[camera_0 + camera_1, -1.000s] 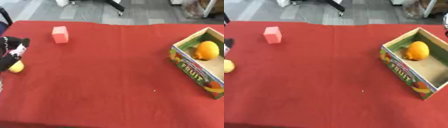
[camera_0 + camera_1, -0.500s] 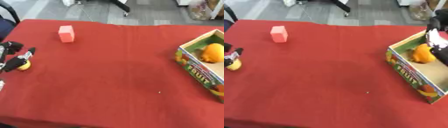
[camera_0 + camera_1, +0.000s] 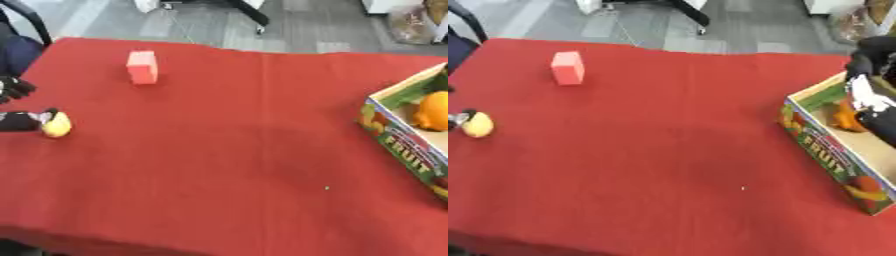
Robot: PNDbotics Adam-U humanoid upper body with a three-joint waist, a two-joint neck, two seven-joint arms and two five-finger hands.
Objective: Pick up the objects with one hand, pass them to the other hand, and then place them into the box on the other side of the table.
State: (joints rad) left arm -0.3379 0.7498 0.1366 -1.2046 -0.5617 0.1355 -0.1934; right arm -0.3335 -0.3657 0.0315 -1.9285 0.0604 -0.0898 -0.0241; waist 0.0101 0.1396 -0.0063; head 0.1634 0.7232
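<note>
- Red table cloth: covers the whole work surface; the near stretch carries only a tiny pale speck.
- Fruit box: at the right edge, printed side facing the table's middle, its long axis running near-right to far-left, askew to the cloth's edge.
- Orange fruit: lying inside the box, toward its far end.
- Right hand: over the box's open top, partly covering the orange; blurred, cannot tell how its fingers stand.
- Yellow fruit: on the cloth at the left edge, a short oval, long axis roughly left-to-right.
- Left hand: at the left edge, only the thumb tip at the yellow fruit's left side; the other fingers are spread clear of it.
- Pink block: farther back on the left, standing upright on end, well apart from the yellow fruit.
</note>
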